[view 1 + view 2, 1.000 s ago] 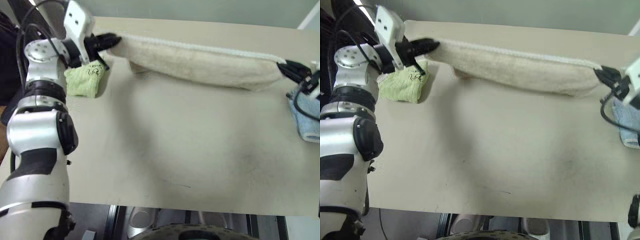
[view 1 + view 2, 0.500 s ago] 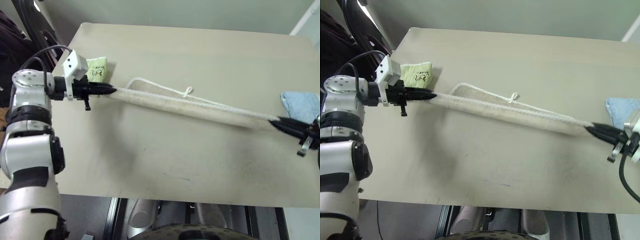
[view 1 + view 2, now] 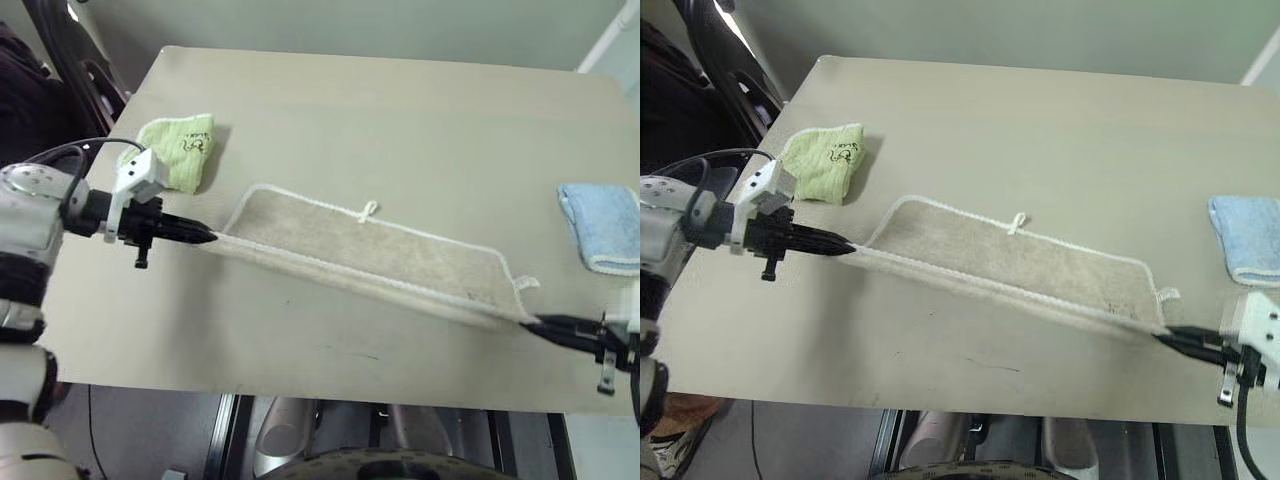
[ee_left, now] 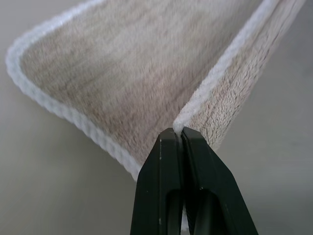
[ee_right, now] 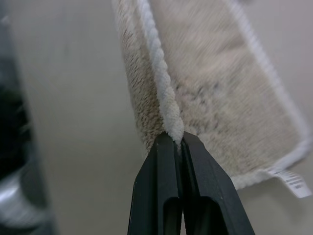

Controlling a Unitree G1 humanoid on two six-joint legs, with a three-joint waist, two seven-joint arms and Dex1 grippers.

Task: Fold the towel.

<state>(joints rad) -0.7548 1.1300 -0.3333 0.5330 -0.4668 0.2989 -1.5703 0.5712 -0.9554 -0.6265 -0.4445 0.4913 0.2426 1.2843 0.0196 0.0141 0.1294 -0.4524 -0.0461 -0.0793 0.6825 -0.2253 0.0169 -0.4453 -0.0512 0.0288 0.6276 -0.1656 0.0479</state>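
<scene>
We see the beige terry towel (image 3: 370,250) stretched lengthwise across the tan desk (image 3: 400,110), running from our left side down toward the right near edge. Its far long edge lies flat on the desk, w/ white stitched edging all round and a small white loop (image 3: 367,210) sticking out at the far edge, approx. mid-length. The near long edge is lifted off the surface and pulled taut between our two grippers, so the cloth sags into a shallow fold along that side.

Left gripper (image 3: 205,238) has its black jaws pressed together on the towel's left near corner; the left wrist view shows the white edging pinched right at the fingertips (image 4: 166,147). Right gripper (image 3: 1160,338) sits near the desk's front edge, jaws likewise clamped tight on the right near corner, edging caught between the tips in the right wrist view. A small white label tag (image 5: 291,180) hangs off the towel's short end by that corner; faint dark print nearby, too blurred to read.

Lime-green cloth (image 3: 178,150) lies bunched just beyond the left gripper, apart from the towel. Light-blue cloth (image 3: 600,225) lies folded at the desk's right side, also apart.
</scene>
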